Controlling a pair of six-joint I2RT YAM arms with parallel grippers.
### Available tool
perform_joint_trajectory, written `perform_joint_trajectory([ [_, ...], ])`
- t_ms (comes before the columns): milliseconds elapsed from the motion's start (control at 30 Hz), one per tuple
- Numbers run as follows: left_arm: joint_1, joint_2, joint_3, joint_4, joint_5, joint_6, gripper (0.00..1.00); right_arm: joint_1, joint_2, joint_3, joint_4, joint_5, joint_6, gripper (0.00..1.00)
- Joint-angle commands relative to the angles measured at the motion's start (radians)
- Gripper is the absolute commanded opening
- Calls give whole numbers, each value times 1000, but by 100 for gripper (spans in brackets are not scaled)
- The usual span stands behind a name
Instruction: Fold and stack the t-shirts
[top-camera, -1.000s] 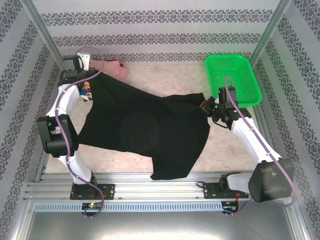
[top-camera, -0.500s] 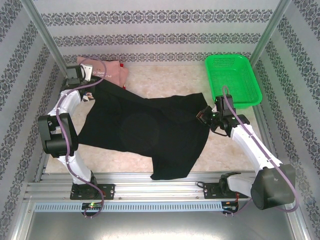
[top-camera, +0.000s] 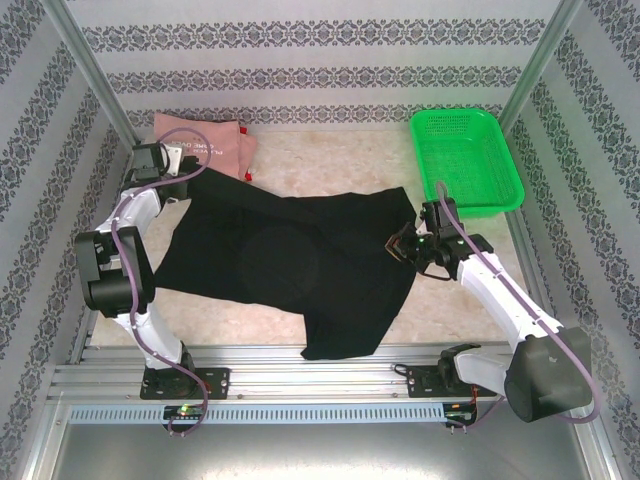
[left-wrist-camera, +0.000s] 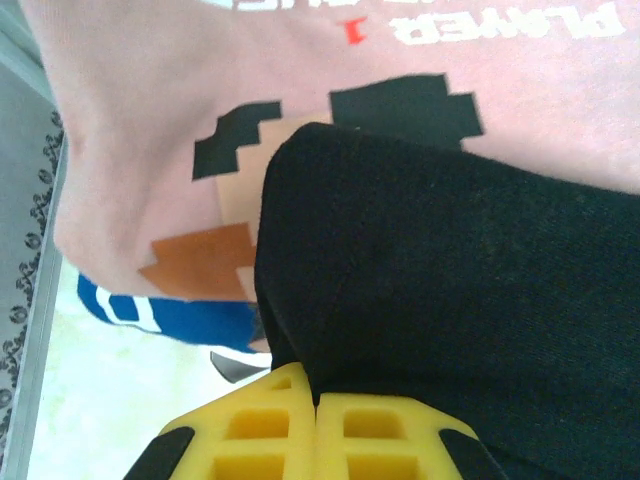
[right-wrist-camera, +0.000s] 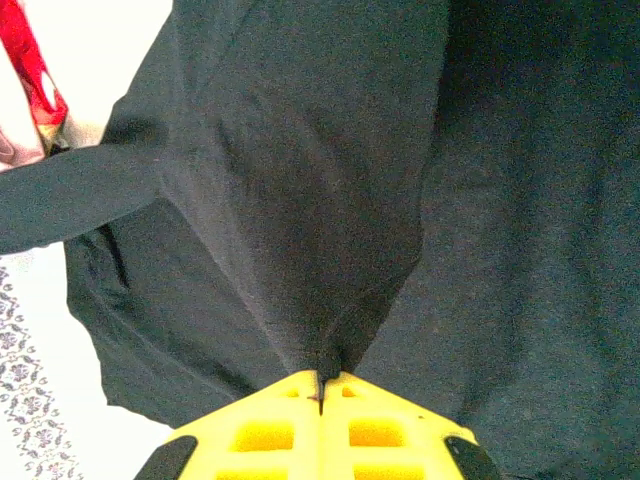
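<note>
The black t-shirt (top-camera: 290, 265) lies spread over the middle of the bench (top-camera: 330, 160), reaching from about 10 o'clock across to 3 o'clock, with one part hanging down towards the near edge at 6 o'clock. It is wrinkled and not folded.

The left arm (top-camera: 125, 215) reaches to the far left, and its jaws are clenched on the black shirt's corner at 10 o'clock. In the left wrist view the yellow fingers (left-wrist-camera: 260, 440) meet with the black cloth pinched between them. Under that corner lies the dusty-pink t-shirt (top-camera: 205, 145), flat at 11 o'clock on the bench. Its pixel-art figure (left-wrist-camera: 230, 200) is partly covered by the black cloth, and white and red lettering runs along the top. A blue patch with white marks (left-wrist-camera: 150, 315) shows at the pink shirt's lower edge; I cannot tell whether it is print or another shirt.

The right arm (top-camera: 500, 290) bends in from 4 o'clock, and its jaws are clenched on the black shirt's right edge at 3 o'clock. In the right wrist view the yellow fingers (right-wrist-camera: 260, 435) are pressed together and the black cloth rises into them in a tented fold, a sleeve stretching away to 9 o'clock.

The green mesh basket (top-camera: 465, 160) stands at 1 o'clock, apart from the shirts
</note>
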Motion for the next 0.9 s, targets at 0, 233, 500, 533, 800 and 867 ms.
perform_joint_trajectory([
  [0,16,-32,-27,29,-18,-15,0,10,-6,-21,-11,-15,11,0],
  [233,16,-28,-61,34,-1,-38,0,11,30,-19,11,-24,12,0],
  [500,16,-6,-94,46,-8,-59,0,13,60,-15,36,-25,16,0],
  [533,16,1,-89,46,-10,-64,0,13,66,-13,43,-24,16,0],
  [800,16,40,-67,42,-7,-84,0,16,124,9,56,-30,17,0],
  [867,16,38,-81,40,-2,-84,0,16,131,10,52,-21,15,0],
])
